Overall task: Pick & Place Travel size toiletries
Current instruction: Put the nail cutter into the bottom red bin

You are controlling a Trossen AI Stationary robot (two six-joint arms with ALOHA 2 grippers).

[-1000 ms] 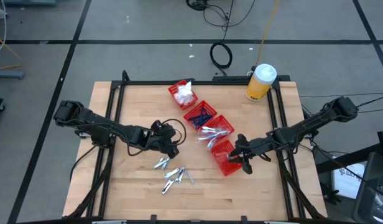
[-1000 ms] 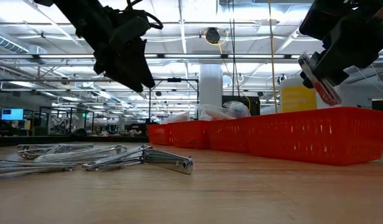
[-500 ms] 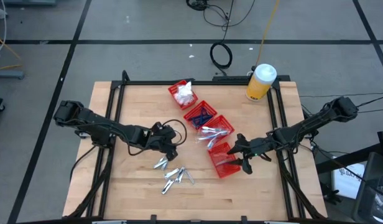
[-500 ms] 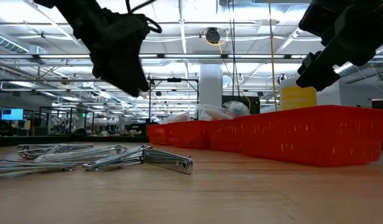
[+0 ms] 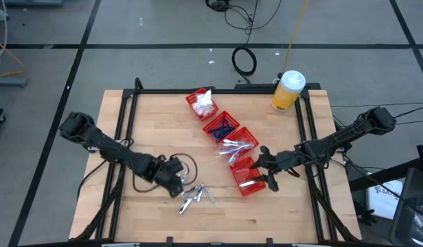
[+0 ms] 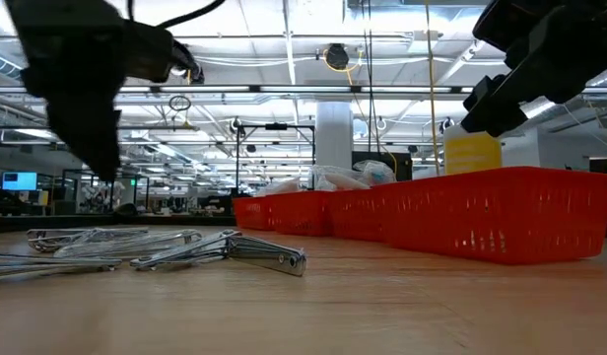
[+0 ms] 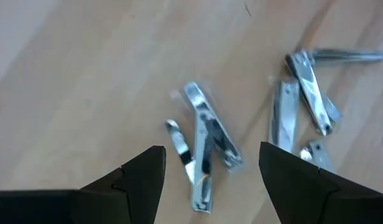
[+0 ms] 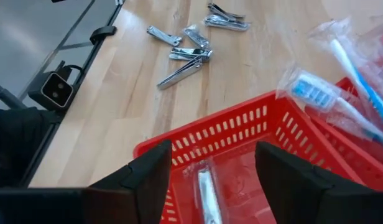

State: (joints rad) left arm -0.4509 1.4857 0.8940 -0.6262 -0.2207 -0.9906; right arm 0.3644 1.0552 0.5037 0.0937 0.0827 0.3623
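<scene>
Several silvery nail clippers [image 5: 195,194] lie loose on the wooden table near its front edge and also show in the low view [image 6: 185,250]. My left gripper [image 5: 174,181] hangs open just above them, pointing steeply down; two wrapped clippers [image 7: 203,142] show between its fingers, untouched. My right gripper [image 5: 264,168] stands open over the nearest red bin [image 5: 237,171], where one clipper [image 8: 207,194] lies on the bin floor. White packets [image 5: 204,103], dark blue pieces [image 5: 222,126] and clear-wrapped sticks [image 5: 237,145] fill the other three bins.
Four red bins stand in a slanting row from the table's far middle toward its near right. A tall yellow bottle with a white cap [image 5: 288,90] stands at the far right corner. A black frame [image 5: 122,116] runs along the table's edges. Bare wood lies left of the clippers.
My right gripper has opened and let go of a silvery clipper, which has dropped into the nearest red bin. My left gripper has moved toward the table's near edge and down toward the loose clippers, tipping more steeply downward; it stays open.
</scene>
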